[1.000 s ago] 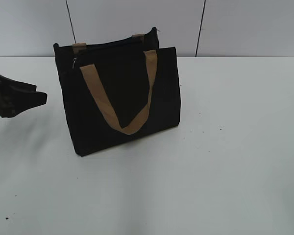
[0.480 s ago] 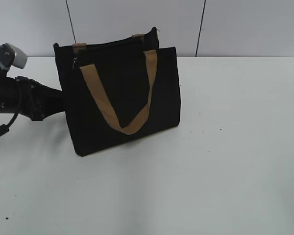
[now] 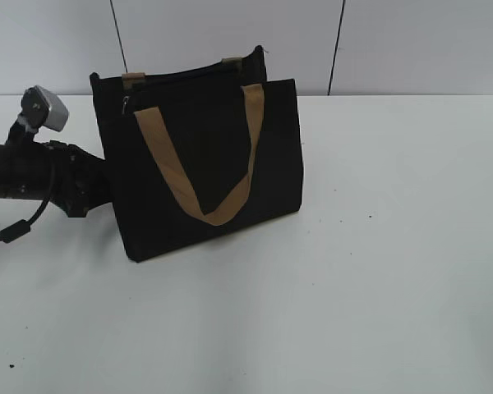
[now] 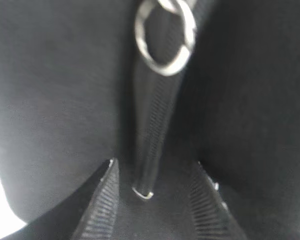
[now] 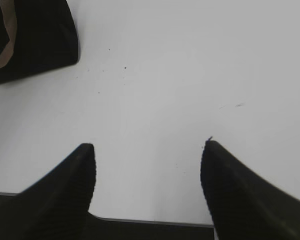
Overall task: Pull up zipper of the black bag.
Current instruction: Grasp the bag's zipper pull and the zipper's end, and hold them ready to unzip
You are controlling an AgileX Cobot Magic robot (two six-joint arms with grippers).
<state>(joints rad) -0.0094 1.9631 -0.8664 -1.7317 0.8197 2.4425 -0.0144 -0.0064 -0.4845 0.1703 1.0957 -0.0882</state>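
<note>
The black bag stands upright on the white table with a tan handle hanging down its front. The small silver zipper pull sits at the left end of the top edge. My left arm reaches in from the left, and its tip meets the bag's left side. In the left wrist view my left gripper is open, with the black side strap between its fingers. A silver ring is at the strap's top. My right gripper is open and empty over bare table.
The white table stretches to the right of the bag and in front of it. A pale wall rises behind. The bag's corner shows at the upper left of the right wrist view. The table's near edge lies under the right gripper.
My left arm has moved right, from the left edge of the view up against the bag's left side. The bag has not moved.
</note>
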